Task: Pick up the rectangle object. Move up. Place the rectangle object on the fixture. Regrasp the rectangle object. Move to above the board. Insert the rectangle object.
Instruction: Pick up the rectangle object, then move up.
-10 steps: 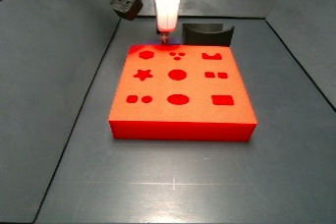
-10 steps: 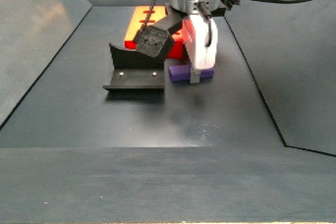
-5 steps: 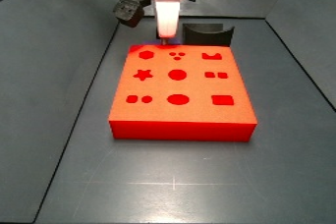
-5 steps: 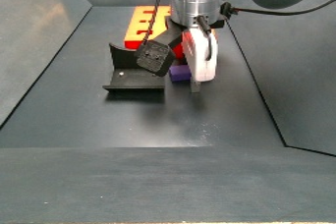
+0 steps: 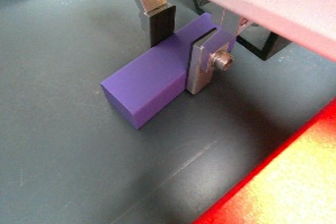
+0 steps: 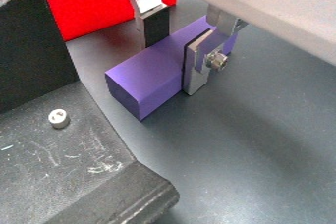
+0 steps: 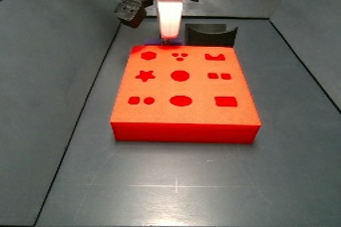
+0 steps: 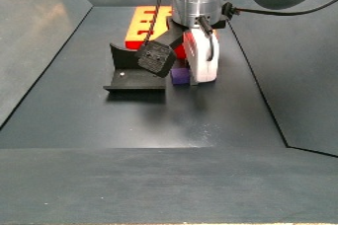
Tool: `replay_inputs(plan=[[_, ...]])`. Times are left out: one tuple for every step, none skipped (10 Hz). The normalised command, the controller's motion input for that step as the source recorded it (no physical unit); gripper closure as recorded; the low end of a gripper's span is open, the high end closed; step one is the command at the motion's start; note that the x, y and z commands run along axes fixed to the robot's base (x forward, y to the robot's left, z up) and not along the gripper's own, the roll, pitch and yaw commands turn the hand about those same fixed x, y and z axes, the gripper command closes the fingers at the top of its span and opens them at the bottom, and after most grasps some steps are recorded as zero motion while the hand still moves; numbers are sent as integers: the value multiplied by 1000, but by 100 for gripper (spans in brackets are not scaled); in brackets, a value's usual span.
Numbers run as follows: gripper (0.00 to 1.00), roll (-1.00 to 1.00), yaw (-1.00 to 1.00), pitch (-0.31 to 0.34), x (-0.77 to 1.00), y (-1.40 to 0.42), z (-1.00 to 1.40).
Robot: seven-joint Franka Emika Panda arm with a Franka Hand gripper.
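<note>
The rectangle object is a purple block [image 5: 144, 83] lying flat on the dark floor, also seen in a wrist view [image 6: 147, 81] and in a side view [image 8: 180, 75]. My gripper [image 5: 180, 49] is lowered over it, with one finger on each long side. The screw-side finger [image 5: 199, 63] lies against the near face. The dark pad [image 5: 160, 29] stands at the far edge. The gripper [image 6: 175, 49] looks shut on the block, which rests on the floor. In a side view the gripper [image 8: 199, 79] stands just beside the fixture [image 8: 136, 71].
The red board [image 7: 182, 87] with its shaped holes lies in front of the gripper [image 7: 170, 38], and its edge shows in both wrist views [image 5: 296, 179] [image 6: 92, 2]. The dark fixture [image 7: 210, 34] stands behind the board. Grey walls close in the floor on both sides.
Since one second ago my gripper has come down a little around the purple block. Over the last half second it has barely moved. The block has shifted slightly.
</note>
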Motion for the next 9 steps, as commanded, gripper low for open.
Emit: replay_inputs(plan=[[100, 0, 0, 0, 0, 0, 0], [100, 0, 0, 0, 0, 0, 0], [100, 0, 0, 0, 0, 0, 0], [100, 0, 0, 0, 0, 0, 0], [100, 0, 0, 0, 0, 0, 0], [100, 0, 0, 0, 0, 0, 0], [100, 0, 0, 0, 0, 0, 0], [100, 0, 0, 0, 0, 0, 0], [100, 0, 0, 0, 0, 0, 833]])
